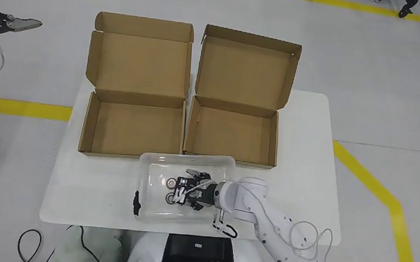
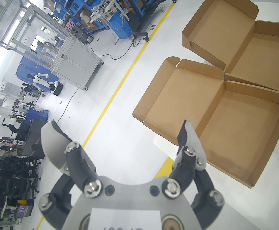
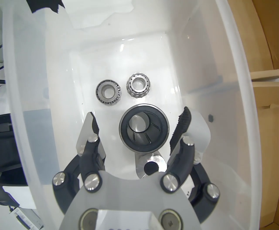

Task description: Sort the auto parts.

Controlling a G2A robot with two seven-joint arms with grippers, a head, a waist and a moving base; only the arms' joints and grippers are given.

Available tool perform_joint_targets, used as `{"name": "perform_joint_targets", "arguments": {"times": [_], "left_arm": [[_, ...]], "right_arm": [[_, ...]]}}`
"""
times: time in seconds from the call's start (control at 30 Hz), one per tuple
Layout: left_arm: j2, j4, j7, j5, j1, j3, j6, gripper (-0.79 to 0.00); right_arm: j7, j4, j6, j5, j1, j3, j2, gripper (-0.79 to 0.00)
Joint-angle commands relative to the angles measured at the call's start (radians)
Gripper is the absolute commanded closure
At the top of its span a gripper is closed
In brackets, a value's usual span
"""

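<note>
My right gripper sits in the bin, fingers apart either side of the big bearing, seemingly not touching it; two small bearings lie just beyond. My left gripper hangs over the floor, spread wide.

White glossy right arm of rounded segments, thin pale cable looped alongside, right gripper with grey metal plate, black linkages, silver screws, white fingers faced with black ribbed pads, left gripper alike, white label on its plate, perhaps printed.
</note>
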Motion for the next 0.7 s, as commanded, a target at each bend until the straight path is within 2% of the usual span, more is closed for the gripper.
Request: {"name": "perform_joint_targets", "arguments": {"times": [0.0, 0.07, 0.1, 0.17, 0.23, 0.27, 0.3, 0.67], "left_arm": [[0.0, 0.0, 0.0, 0.0, 0.0, 0.0, 0.0, -0.785], [0.0, 0.0, 0.0, 0.0, 0.0, 0.0, 0.0, -0.785], [0.0, 0.0, 0.0, 0.0, 0.0, 0.0, 0.0, -0.785], [0.0, 0.0, 0.0, 0.0, 0.0, 0.0, 0.0, -0.785], [0.0, 0.0, 0.0, 0.0, 0.0, 0.0, 0.0, -0.785], [0.0, 0.0, 0.0, 0.0, 0.0, 0.0, 0.0, -0.785], [0.0, 0.0, 0.0, 0.0, 0.0, 0.0, 0.0, -0.785], [0.0, 0.0, 0.0, 0.0, 0.0, 0.0, 0.0, -0.785]], "right_arm": [[-0.005, 0.007, 0.005, -0.002, 0.008, -0.005, 0.0, -0.6], [-0.014, 0.017, 0.005, -0.01, 0.014, -0.008, 0.001, -0.511], [-0.017, 0.021, 0.005, -0.014, 0.016, -0.01, 0.001, -0.428], [-0.025, 0.025, 0.006, -0.018, 0.019, -0.011, 0.003, -0.332], [-0.033, 0.027, 0.006, -0.021, 0.02, -0.011, 0.005, -0.169], [-0.036, 0.028, 0.005, -0.023, 0.02, -0.011, 0.006, -0.12], [-0.039, 0.027, 0.005, -0.025, 0.021, -0.011, 0.007, 0.0], [-0.198, -0.035, 0.007, -0.038, -0.02, 0.038, 0.032, 0.0]]}}
